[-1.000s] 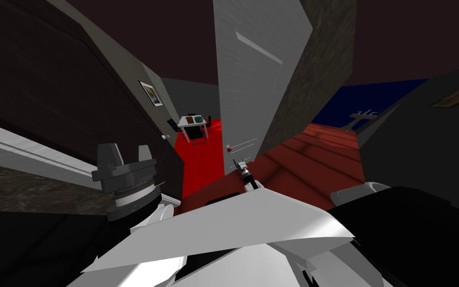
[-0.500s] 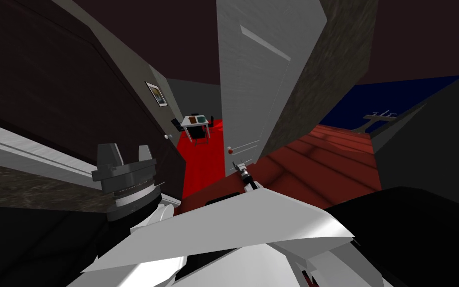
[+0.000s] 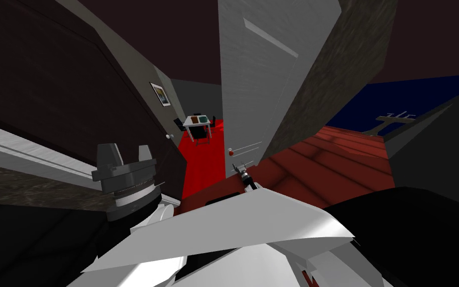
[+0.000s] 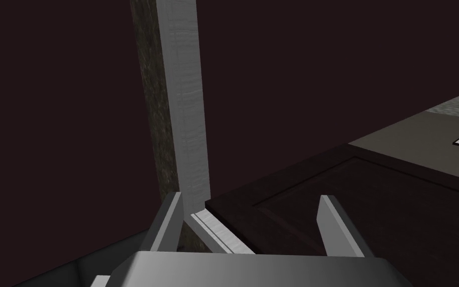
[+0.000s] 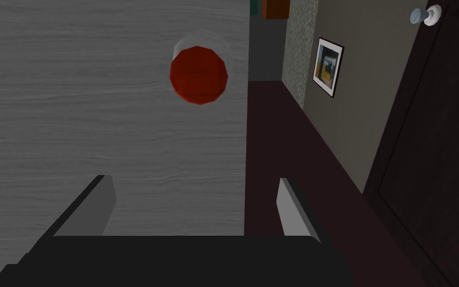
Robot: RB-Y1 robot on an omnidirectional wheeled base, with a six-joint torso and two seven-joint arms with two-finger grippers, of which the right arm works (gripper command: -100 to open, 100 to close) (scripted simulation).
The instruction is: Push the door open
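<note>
A light grey door (image 3: 253,89) stands swung partly open ahead of me, with a red round knob (image 3: 231,153) near its free edge. My right gripper (image 3: 239,167) is open and sits just below that knob, short of the door face. In the right wrist view the grey door (image 5: 84,109) lies right before the open right gripper (image 5: 196,192), the red knob (image 5: 198,74) straight ahead, midway between the fingers, the door's edge between the fingers. My left gripper (image 3: 124,157) is held up at the left, open, near a dark brown door (image 3: 49,84); its wrist view shows the left gripper (image 4: 251,219) open too.
Through the gap a bright red floor (image 3: 203,164) leads to a small white table (image 3: 196,122) with dark chairs. A framed picture (image 3: 160,93) hangs on the left wall. The dark door has a pale knob (image 5: 425,15). A stone-textured wall (image 3: 333,84) flanks the grey door on the right.
The room in the head view has shifted only slightly, and the grey door has swung a little wider. The right gripper has stayed short of the door and the knob.
</note>
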